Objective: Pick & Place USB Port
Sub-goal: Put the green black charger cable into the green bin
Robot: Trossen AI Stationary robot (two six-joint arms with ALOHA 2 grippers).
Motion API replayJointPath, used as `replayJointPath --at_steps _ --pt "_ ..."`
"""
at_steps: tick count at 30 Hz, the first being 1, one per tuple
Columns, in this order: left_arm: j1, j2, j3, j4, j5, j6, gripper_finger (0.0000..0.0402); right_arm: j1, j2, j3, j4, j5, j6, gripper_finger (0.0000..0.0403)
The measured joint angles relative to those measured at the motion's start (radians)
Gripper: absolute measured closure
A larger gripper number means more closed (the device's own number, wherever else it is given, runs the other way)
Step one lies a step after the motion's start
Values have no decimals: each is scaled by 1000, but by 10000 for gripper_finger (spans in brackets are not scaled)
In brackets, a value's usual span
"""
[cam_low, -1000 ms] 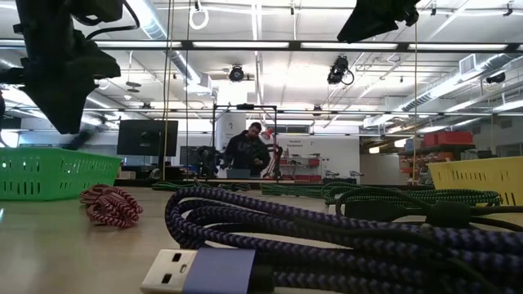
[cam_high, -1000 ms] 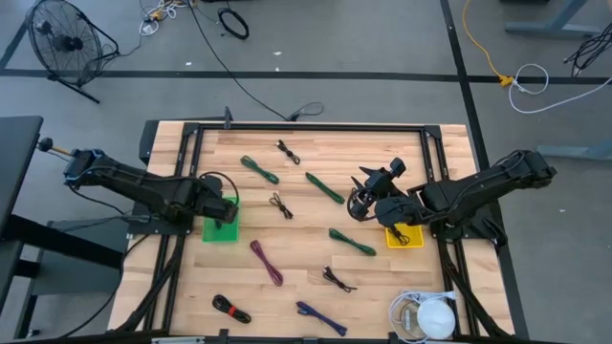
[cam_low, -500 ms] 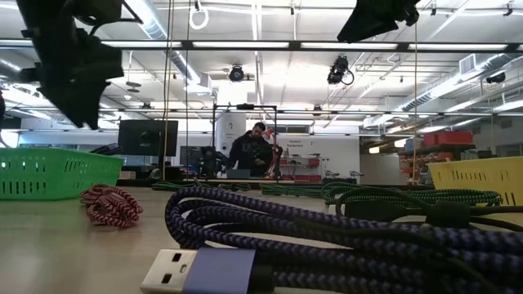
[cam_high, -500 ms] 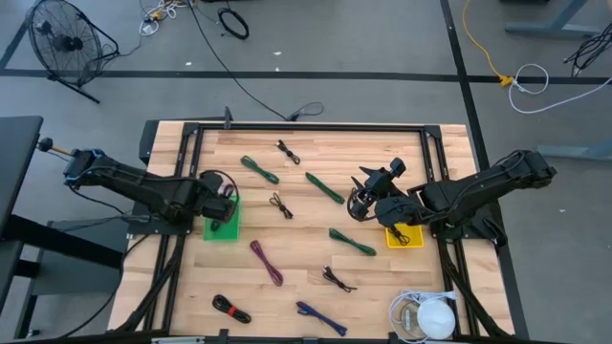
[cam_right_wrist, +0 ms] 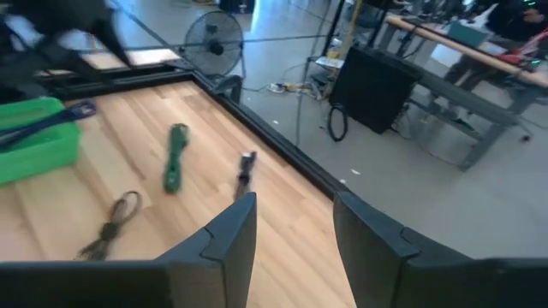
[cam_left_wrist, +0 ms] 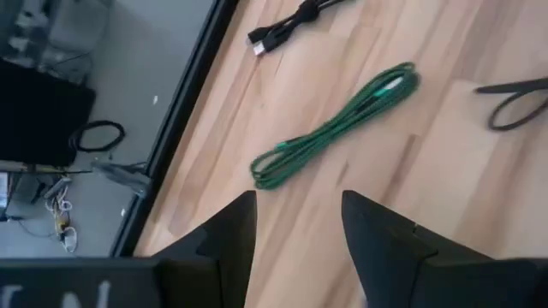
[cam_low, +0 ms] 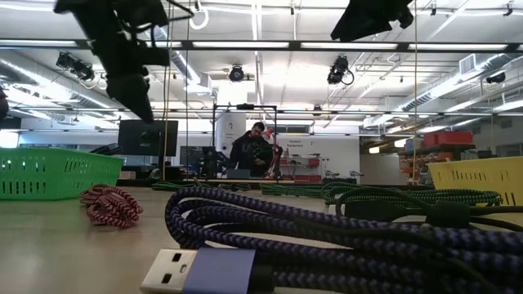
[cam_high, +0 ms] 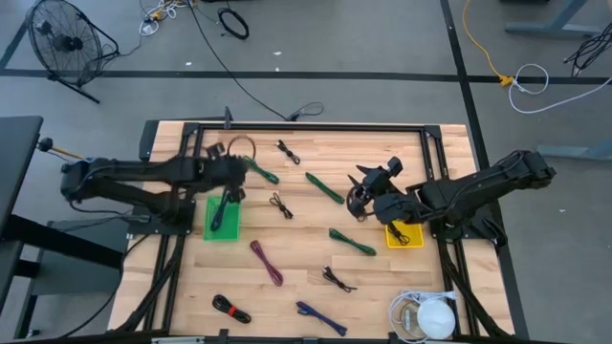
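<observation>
Lying on wood table [cam_high: 306,277]: cables, green basket [cam_high: 222,216]; both pincers agape, empty.

Grey floor [cam_high: 382,38], floor fan [cam_high: 59,36].

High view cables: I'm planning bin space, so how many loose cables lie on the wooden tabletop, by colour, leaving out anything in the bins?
Green cables: 3
Black cables: 4
Maroon cable: 1
Blue cable: 1
Total: 9
</observation>
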Motion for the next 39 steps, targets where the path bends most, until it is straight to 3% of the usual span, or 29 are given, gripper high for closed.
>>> replayJointPath --at_steps 9,14,24,39 --pt "207 131 1 174 287 489 225 -1 0 0 44 -9 -5 245" --pt "255 267 1 240 329 638 225 -3 0 0 49 -28 2 245" --pt "277 440 0 326 318 784 225 -10 0 0 53 -45 2 245" --pt "277 472 1 417 408 876 225 -12 0 0 65 -45 1 245"
